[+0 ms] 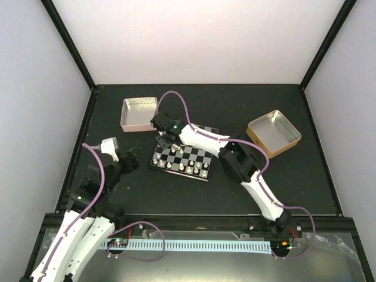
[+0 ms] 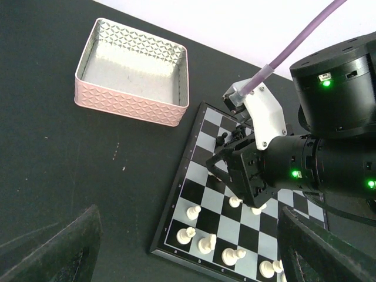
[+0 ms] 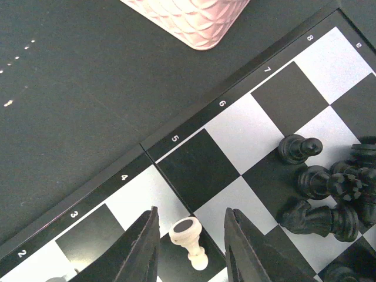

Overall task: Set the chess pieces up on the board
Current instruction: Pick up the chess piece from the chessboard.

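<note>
White pawn (image 3: 188,241) lying on board (image 3: 194,170), base twd cam, R jaws spread astride, L jaws wide

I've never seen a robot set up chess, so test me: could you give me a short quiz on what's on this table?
1. True or false: something lies inside the pink tin.
2. What sits between the right fingers? A) a white pawn B) a black knight C) nothing
3. Fill in: in the overhead view, right of the board stands the ____ tin.
Key: 1 false, it is empty. 2 A. 3 gold tin.
</note>
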`<move>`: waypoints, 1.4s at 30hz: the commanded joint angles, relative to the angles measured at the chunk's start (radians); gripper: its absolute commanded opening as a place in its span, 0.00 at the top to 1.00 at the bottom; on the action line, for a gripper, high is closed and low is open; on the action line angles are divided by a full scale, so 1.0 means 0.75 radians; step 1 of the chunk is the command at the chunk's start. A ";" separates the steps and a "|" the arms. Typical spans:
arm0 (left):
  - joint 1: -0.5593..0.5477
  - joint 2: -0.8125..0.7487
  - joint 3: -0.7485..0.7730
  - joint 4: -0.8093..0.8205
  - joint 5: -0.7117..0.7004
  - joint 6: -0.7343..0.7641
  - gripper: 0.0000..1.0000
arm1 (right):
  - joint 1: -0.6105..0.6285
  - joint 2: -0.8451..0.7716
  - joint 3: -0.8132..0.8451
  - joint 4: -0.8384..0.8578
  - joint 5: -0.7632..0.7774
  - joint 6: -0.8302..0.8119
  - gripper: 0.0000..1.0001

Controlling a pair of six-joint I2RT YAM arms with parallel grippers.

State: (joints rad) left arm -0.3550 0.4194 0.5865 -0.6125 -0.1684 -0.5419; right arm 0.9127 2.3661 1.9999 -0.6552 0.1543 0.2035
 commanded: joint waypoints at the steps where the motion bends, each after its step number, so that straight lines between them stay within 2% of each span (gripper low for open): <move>1: -0.001 0.004 0.007 0.029 0.016 0.017 0.17 | -0.010 0.030 0.052 -0.029 -0.004 -0.022 0.69; 21: -0.001 -0.009 0.004 0.030 0.000 0.010 0.17 | -0.030 0.124 0.077 -0.028 -0.070 -0.035 0.71; 26: -0.001 -0.016 0.003 0.029 -0.006 0.010 0.17 | -0.030 0.130 0.070 -0.039 -0.069 -0.015 0.82; 29: -0.001 -0.013 0.003 0.028 -0.007 0.011 0.16 | -0.029 0.104 0.036 -0.024 -0.071 0.006 0.86; 34: -0.001 -0.009 0.005 0.029 0.006 0.011 0.16 | -0.030 0.029 -0.003 0.028 -0.090 0.074 0.86; 42: -0.001 0.005 -0.003 0.047 0.060 0.021 0.17 | -0.045 -0.142 -0.040 0.114 -0.186 0.315 0.85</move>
State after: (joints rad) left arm -0.3550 0.4191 0.5865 -0.6125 -0.1604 -0.5419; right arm 0.8940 2.3787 1.9800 -0.6235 0.0628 0.3206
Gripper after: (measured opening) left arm 0.835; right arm 0.149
